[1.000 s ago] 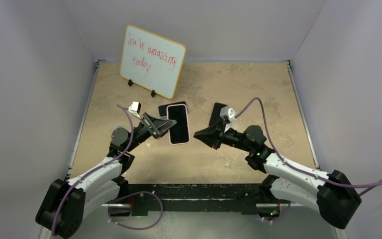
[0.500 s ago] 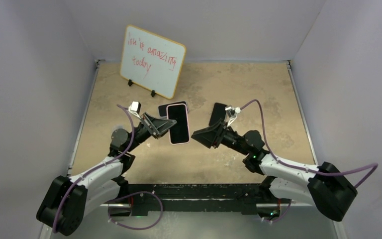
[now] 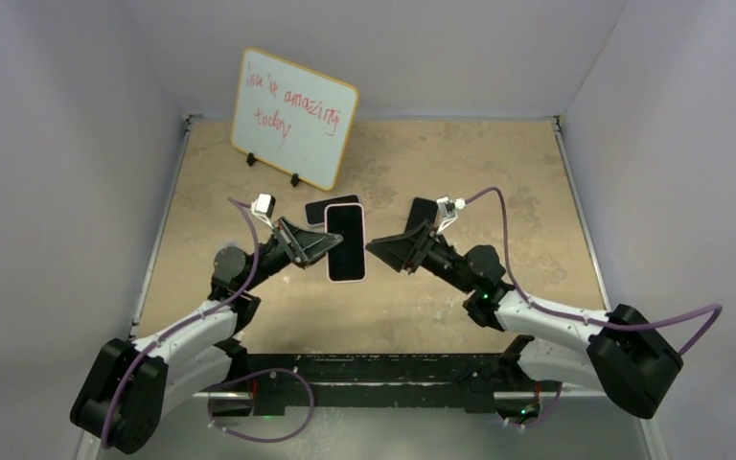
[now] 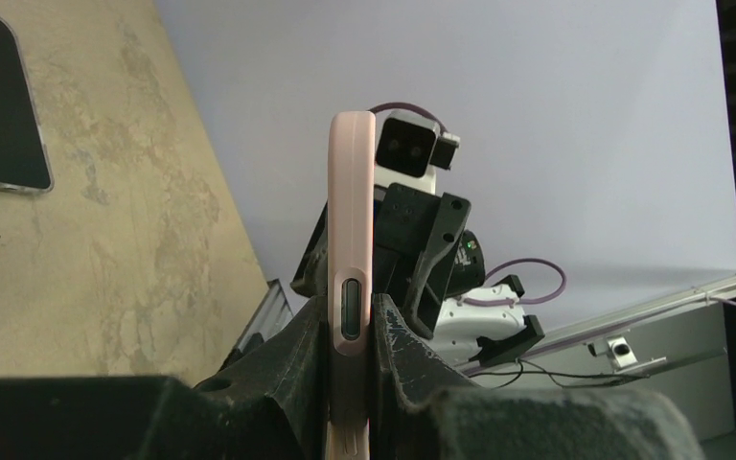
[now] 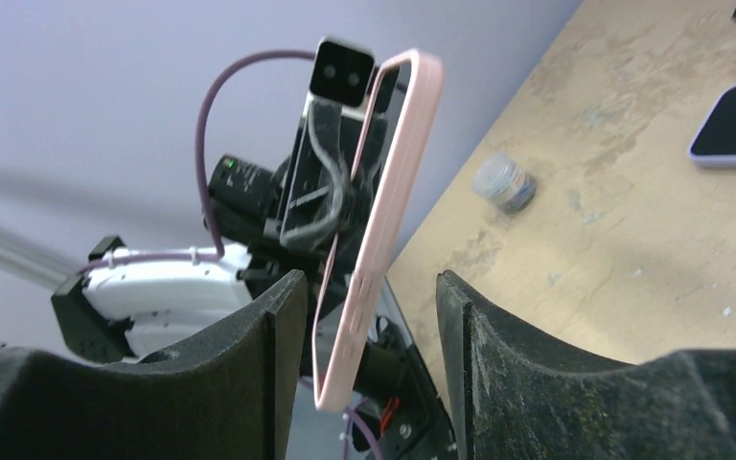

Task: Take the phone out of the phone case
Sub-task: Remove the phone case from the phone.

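One pink phone case [image 4: 353, 192], raised above the tabletop [image 3: 498, 163]: left pincer [image 4: 350, 331] pinches one edge; right pincer [image 5: 369, 287], spread, flanks the opposite edge.

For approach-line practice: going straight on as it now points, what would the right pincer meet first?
Probably the pink phone case, which the left pincer holds, lined up with the open right pincer.

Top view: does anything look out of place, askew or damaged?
Nothing damaged or spilled. The cased phone hangs above the table, clamped in the left gripper, the open right gripper close beside it. Two spare phones lie on the table, and a small round object lies loose there.
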You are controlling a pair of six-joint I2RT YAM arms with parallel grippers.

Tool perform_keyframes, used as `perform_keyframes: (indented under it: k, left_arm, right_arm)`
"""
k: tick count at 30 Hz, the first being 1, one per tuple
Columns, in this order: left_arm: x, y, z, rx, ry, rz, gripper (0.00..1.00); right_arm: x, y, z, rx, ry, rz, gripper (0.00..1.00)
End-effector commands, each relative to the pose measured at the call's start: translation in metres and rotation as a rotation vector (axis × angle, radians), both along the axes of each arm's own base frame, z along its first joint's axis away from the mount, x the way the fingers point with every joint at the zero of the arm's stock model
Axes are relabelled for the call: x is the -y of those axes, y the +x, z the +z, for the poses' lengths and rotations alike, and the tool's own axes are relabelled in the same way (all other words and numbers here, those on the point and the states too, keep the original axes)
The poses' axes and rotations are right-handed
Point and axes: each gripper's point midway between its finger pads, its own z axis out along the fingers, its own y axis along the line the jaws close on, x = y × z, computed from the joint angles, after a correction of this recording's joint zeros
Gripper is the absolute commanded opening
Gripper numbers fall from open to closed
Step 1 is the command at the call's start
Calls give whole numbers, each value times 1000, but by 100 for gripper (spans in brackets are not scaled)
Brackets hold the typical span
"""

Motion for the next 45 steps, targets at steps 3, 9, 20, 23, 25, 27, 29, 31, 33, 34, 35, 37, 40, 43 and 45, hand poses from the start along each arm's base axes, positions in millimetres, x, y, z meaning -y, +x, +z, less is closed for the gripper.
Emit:
perform_keyframes:
  k: [3,9,20,23,25,27,29,31,33,34,35,37,40,43,45]
  left_arm:
    - [2,-17,50,223,-49,-56,0]
    - [0,-17,52,228,-57,-44,0]
    - [-7,-5,54,203,-86,40,0]
    - [-7,-5,53,201,-85,40,0]
    - [-6,-7,54,206,-84,33,0]
    - [-5,-9,53,212,-74,19,0]
    - [-2,-12,50,215,-54,-6,0]
    - [0,-15,45,207,-36,-29,0]
    - [2,-17,42,207,-24,-49,0]
    - [3,-19,40,208,-17,-60,0]
    - [4,-20,39,211,-11,-71,3]
    - [5,-23,37,213,-2,-91,9]
    - [8,-27,35,224,18,-126,20]
    - [11,-30,32,227,33,-160,28]
    - [12,-33,32,234,35,-173,33]
  right_arm:
    - [0,28,43,78,18,-126,55]
    - [-9,19,40,84,6,-48,54]
    - [-31,-18,28,56,-33,170,54]
    - [-36,-16,29,61,-35,175,53]
    - [-40,-15,29,62,-34,187,48]
    - [-42,-15,31,70,-28,197,39]
    - [-43,-16,32,80,-34,210,24]
    - [-42,-19,31,74,-49,222,10]
    - [-39,-17,32,92,-74,208,0]
    - [-37,-17,35,105,-83,206,0]
    - [-35,-17,35,111,-96,209,0]
    - [-32,-16,35,119,-120,220,0]
    - [-27,-18,36,124,-131,255,0]
    - [-26,-23,38,129,-140,308,0]
    - [-27,-25,37,131,-151,334,0]
